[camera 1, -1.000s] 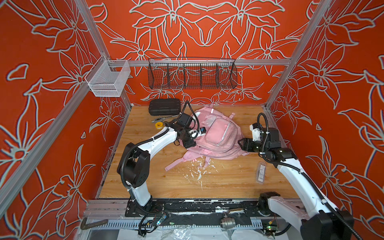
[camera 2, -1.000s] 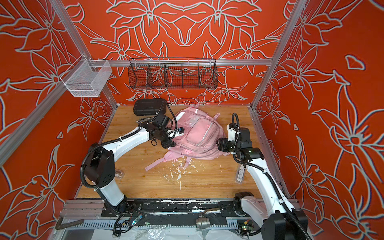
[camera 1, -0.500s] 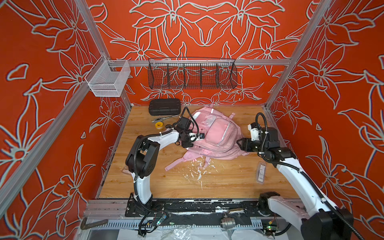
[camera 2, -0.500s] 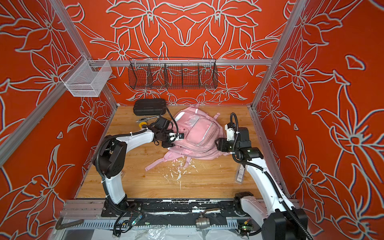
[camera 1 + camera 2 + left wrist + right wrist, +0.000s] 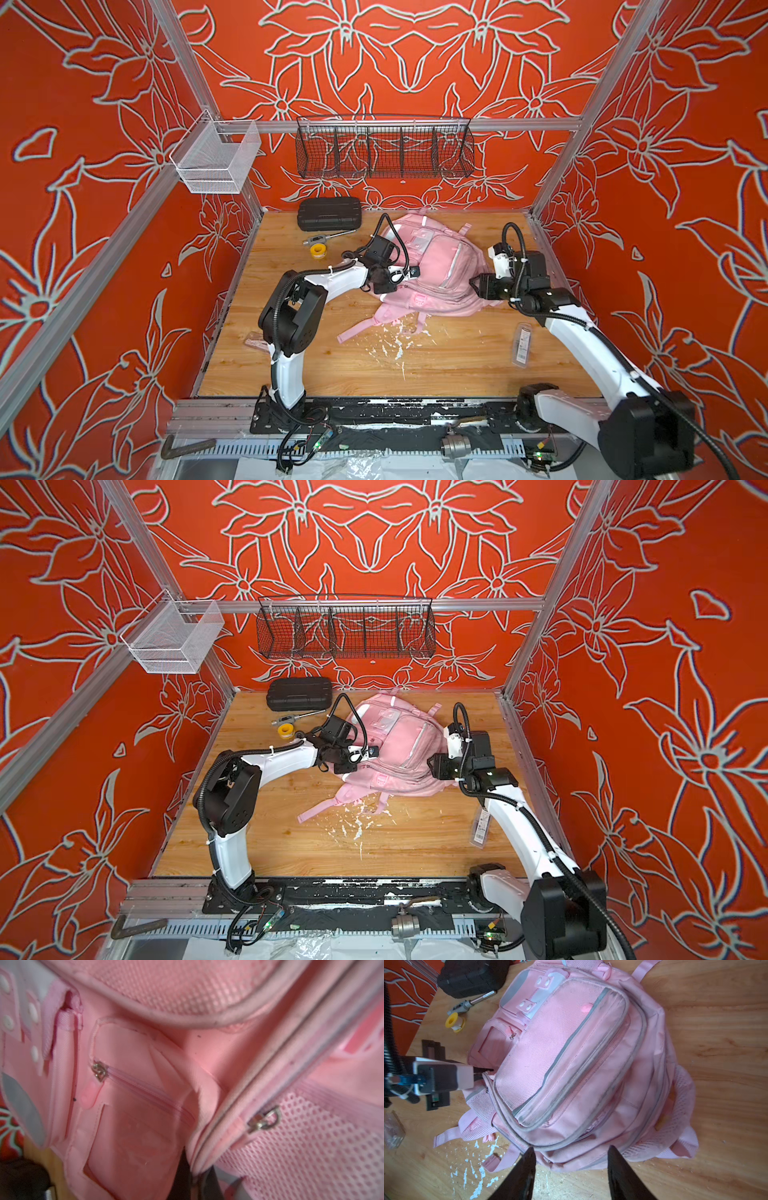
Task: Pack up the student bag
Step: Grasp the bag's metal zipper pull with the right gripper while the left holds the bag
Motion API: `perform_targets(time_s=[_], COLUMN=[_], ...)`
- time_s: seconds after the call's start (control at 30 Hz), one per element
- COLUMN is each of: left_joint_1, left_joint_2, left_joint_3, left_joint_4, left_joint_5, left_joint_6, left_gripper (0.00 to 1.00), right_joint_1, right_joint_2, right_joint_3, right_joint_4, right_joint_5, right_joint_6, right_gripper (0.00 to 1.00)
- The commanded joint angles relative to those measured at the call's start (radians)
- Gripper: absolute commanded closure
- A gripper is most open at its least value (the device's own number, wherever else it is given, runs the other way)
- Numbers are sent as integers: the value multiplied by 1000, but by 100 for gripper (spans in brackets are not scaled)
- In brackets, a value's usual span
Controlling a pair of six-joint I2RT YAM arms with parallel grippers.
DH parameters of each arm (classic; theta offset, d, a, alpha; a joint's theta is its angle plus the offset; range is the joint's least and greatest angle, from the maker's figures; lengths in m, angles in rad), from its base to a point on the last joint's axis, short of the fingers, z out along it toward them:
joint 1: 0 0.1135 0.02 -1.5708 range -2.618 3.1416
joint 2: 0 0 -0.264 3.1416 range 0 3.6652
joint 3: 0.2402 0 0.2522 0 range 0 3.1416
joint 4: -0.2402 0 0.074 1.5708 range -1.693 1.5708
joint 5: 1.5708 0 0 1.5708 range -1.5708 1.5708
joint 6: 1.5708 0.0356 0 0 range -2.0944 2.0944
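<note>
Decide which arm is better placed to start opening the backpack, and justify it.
Left, probably. The left tool is shut on the pink backpack's zipped seam, beside a zip slider; the right tool stands open at the opposite edge, gripping nothing.

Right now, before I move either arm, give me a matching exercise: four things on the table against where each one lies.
Things: 1 student bag; 2 black case; 3 yellow roll; 4 labelled clear packet.
Places: A beside the right arm; B at the back, left of the bag; C in front of the case; D between left gripper and right gripper.
Pairs: 1-D, 2-B, 3-C, 4-A.
</note>
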Motion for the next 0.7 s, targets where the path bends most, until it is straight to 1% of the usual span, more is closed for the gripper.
perform_targets(time_s=[0.0, 0.13, 0.2, 0.27, 0.37, 0.43, 0.5, 0.57, 0.63, 0.67], left_joint_1=[-15, -51, -72, -94, -117, -124, -127, -126, -126, -126], left_joint_2=[-80, -134, -146, -147, -151, -155, -147, -132, -117, -108], left_joint_3=[-2, 7, 27, 60, 81, 95, 117, 149, 176, 195], left_joint_4=[-162, -260, -298, -339, -334, -320, -323, -352, -378, -396], left_joint_5=[61, 79, 88, 123, 158, 196, 209, 221, 237, 244], left_joint_6=[-234, -392, -485, -572, -678, -738, -785, -816, -842, -851], left_gripper=[100, 100, 100, 100, 100, 100, 100, 100, 100, 100], right_joint_1=[9, 26, 36, 44, 43, 37, 21, -6, -30, -34], right_joint_2=[96, 236, 302, 357, 393, 388, 360, 311, 250, 213], right_joint_3=[61, 133, 176, 223, 283, 303, 306, 293, 269, 249], right_joint_4=[24, 48, 56, 75, 83, 82, 82, 78, 76, 79], right_joint_5=[6, -4, -22, -39, -39, -33, -9, 31, 65, 101], right_joint_6=[-24, -2, -12, -26, -53, -80, -99, -116, -153, -177], right_gripper=[48, 53, 56, 58, 58, 58, 57, 46, 43, 40])
